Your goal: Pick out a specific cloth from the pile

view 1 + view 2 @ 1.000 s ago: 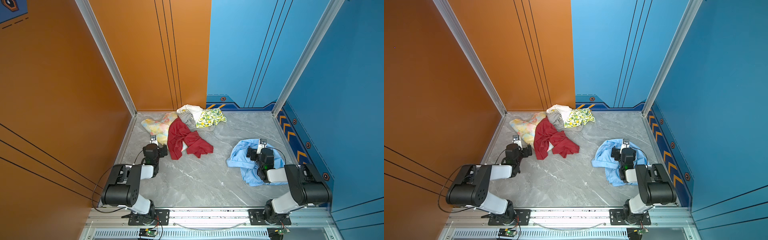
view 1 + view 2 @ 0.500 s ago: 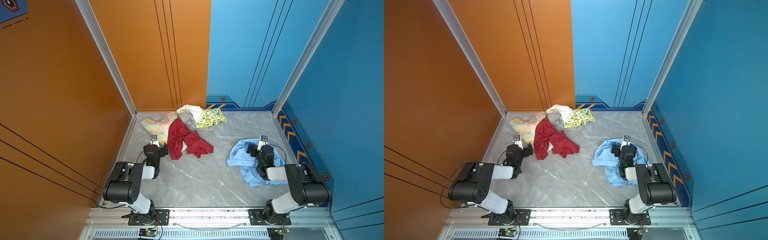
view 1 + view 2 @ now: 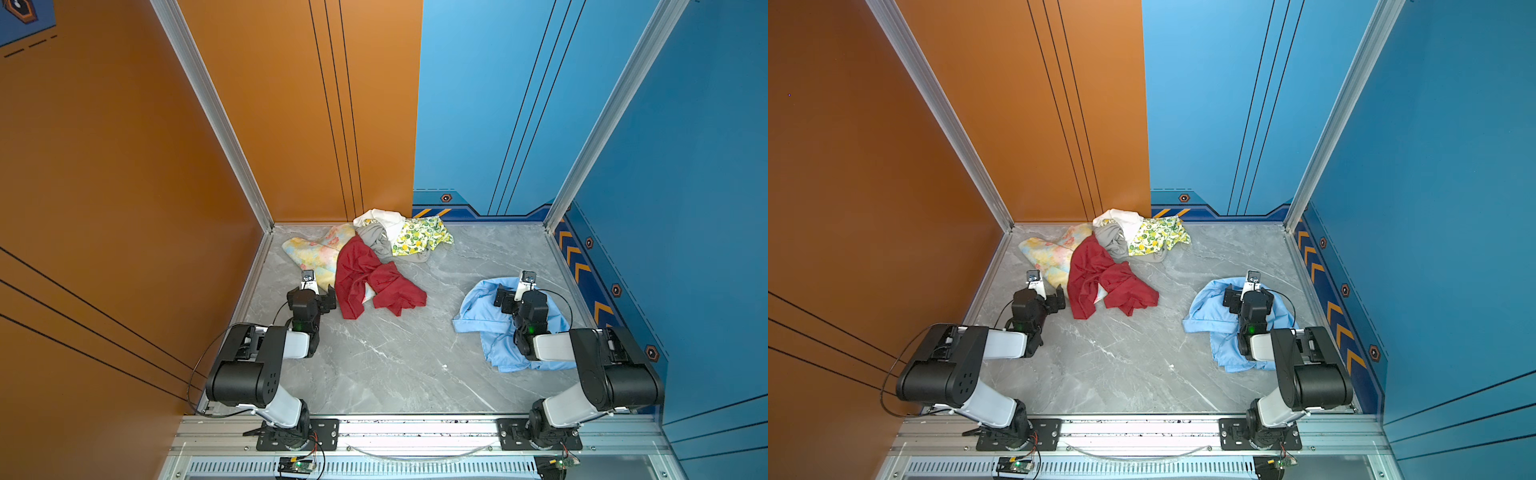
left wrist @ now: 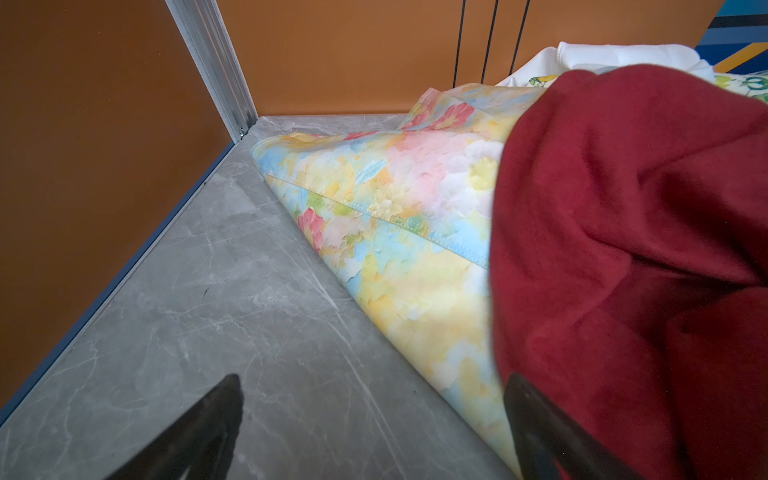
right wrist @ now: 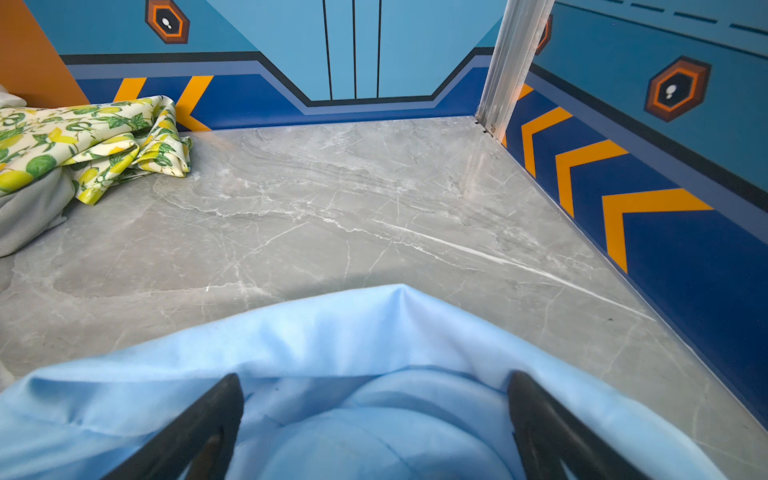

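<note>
Sky-blue cloth [image 3: 478, 309], partly under right arm [image 3: 550, 347]

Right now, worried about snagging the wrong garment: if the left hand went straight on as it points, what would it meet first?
Likely the pastel floral cloth, just ahead of the open left hand; the dark red cloth lies close by one finger. Depth is unclear.

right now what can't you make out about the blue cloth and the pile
- Light blue cloth: its middle is hidden by the right arm in both top views.
- Right gripper: open; contact with the cloth unclear, fingers cut off by the wrist view's edge.
- Pile: layers under the dark red cloth are covered.
</note>
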`<state>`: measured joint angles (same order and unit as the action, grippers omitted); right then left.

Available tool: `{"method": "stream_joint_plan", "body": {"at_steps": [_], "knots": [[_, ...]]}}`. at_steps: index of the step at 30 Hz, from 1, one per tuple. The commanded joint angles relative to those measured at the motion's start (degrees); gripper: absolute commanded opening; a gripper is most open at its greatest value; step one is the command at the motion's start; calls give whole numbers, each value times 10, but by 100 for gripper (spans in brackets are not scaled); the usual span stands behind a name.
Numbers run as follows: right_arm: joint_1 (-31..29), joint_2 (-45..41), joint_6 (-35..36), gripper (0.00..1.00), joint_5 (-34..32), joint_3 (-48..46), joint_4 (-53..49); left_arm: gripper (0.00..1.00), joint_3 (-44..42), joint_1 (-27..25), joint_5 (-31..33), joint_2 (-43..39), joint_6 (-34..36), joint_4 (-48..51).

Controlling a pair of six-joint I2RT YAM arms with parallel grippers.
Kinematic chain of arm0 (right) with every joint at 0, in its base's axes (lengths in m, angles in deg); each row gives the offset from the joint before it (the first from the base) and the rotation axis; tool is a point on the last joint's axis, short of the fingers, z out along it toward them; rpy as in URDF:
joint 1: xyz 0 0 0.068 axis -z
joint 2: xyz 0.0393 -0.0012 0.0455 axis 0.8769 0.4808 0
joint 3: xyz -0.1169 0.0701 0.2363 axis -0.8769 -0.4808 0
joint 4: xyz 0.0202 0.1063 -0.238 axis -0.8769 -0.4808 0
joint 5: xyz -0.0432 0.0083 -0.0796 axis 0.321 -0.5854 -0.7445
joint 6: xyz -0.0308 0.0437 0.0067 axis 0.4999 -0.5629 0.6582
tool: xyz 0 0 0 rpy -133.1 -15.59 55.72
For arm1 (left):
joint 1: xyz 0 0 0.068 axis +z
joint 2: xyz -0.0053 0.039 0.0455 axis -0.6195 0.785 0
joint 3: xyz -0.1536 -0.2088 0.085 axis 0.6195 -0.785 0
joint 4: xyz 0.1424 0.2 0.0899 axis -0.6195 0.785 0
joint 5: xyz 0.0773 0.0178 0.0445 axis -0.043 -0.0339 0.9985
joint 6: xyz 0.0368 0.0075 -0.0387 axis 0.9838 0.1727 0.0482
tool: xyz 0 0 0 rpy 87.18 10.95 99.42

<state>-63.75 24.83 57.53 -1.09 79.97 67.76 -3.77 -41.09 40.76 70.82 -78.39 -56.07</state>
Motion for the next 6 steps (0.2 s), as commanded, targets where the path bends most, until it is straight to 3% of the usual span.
{"method": "stream_joint_plan", "body": {"at_steps": [1,6], "knots": [[-1,3,-8,100,-7,7,-2,98,-6,-1,8,-2,7,-8],[-1,2,-8,100,-7,7,0,98,-6,-1,7,-2,7,-9]]}}
